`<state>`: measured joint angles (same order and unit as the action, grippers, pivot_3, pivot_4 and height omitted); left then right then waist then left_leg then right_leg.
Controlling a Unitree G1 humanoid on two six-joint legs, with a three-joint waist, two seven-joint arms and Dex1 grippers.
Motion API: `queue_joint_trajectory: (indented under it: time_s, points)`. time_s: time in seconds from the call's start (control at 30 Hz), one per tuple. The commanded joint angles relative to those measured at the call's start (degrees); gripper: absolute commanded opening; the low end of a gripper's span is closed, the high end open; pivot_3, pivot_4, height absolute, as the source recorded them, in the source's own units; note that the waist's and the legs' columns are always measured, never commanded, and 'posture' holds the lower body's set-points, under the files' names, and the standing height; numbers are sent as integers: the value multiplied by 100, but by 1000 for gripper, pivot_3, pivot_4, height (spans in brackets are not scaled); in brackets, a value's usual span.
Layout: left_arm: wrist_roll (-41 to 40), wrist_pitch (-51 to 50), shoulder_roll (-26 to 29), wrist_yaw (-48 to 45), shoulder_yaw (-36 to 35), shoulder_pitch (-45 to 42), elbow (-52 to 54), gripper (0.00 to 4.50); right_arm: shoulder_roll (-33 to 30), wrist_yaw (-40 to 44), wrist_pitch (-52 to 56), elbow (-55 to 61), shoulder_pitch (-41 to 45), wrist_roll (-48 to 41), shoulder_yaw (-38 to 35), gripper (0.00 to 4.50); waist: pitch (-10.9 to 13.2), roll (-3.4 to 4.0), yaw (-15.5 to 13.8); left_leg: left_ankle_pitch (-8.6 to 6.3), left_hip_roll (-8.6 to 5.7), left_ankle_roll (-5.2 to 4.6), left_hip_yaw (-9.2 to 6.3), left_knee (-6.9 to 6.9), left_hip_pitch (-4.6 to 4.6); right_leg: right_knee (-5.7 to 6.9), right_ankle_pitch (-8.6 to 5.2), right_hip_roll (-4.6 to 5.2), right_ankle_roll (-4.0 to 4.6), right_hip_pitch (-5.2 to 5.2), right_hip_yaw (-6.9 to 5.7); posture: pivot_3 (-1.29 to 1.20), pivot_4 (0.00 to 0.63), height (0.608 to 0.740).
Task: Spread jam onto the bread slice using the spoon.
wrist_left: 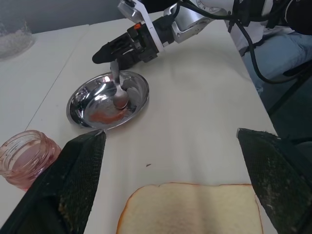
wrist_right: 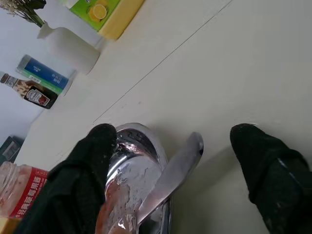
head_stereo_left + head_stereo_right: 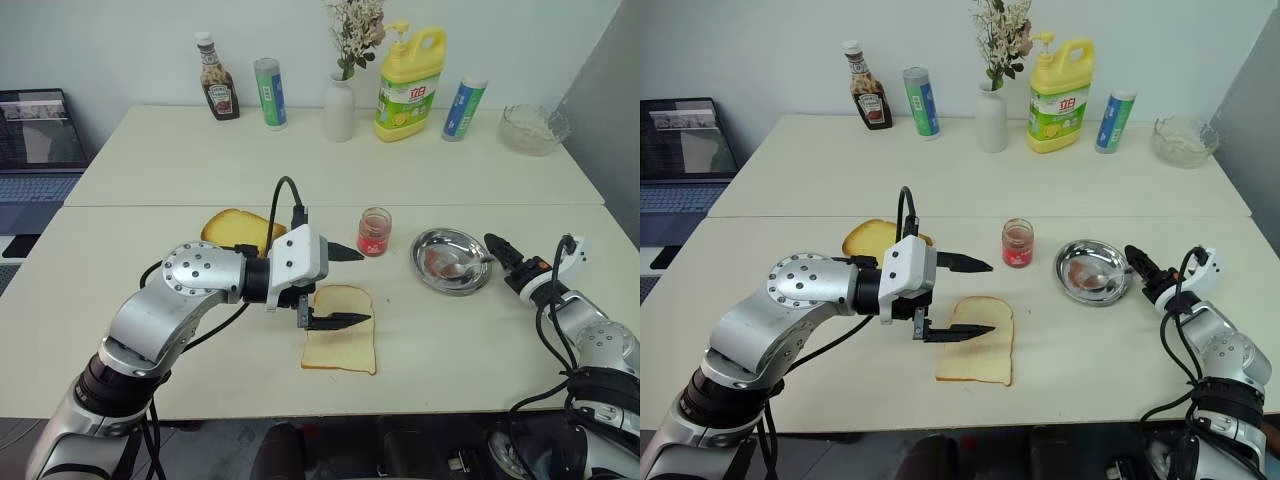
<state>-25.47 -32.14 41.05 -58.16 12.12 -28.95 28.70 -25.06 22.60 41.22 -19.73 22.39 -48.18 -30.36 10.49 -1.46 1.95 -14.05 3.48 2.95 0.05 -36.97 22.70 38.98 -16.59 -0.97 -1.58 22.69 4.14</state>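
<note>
We start with the spoon [image 1: 119, 92], which lies with its bowl in the round steel dish [image 3: 436, 245] and its handle leaning out over the rim toward our right side; a reddish smear sits on the dish floor beside it. Our right gripper [image 2: 178, 161] is at the dish rim, its two black fingers standing either side of the handle with a gap on both sides, so we read it as parted around the spoon and not yet clamped on it. The jam [image 3: 374, 233] sits in its small clear jar just beside the dish, toward the middle of the table [image 3: 180, 160]. The bread slice [image 3: 340, 345] lies flat near the front edge, pale and bare on top as far as we can see, with no red on it. Our left gripper [image 3: 355, 285] hovers above the slice's far edge with its fingers spread wide and nothing between them. The darker toasted slice [image 3: 235, 228] rests behind our left arm. We judge the task to be at its early stage: the spoon has yet to be gripped and lifted, jam must be scooped, carried to the bread and spread.
</note>
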Motion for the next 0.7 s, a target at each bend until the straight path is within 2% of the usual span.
queue_joint_trajectory:
  time_s: [0.03,0.23,0.3,0.6,0.7]
  points:
    - [47,100,-3,-15,5,-24,148,4500,-73,101,-25,111,45,-35,-107,2831,0,0,0,0,0,0,0,0,1,0,0,0,0,0,0,0,150,740]
    - [148,196,-44,-41,80,-34,48,4500,-81,172,-11,58,63,-143,-227,538,0,0,-1,0,0,0,0,0,2,0,0,0,0,2,0,0,150,740]
    - [146,194,-75,-16,68,-37,15,4500,-77,159,36,70,70,-216,-281,43,-2,0,-1,0,0,0,1,-1,0,0,0,0,0,0,1,0,150,740]
    - [29,-84,-204,379,-165,230,24,4500,-98,46,272,548,-45,-568,-488,43,-4,3,-8,0,0,0,-3,-1,2,-1,1,1,0,-1,-2,0,150,740]
    - [37,-345,-178,765,-507,379,-114,4500,-183,-93,529,1525,-172,-903,-525,43,-2,7,-8,0,0,0,-3,-1,5,1,0,1,-1,4,-1,0,150,740]
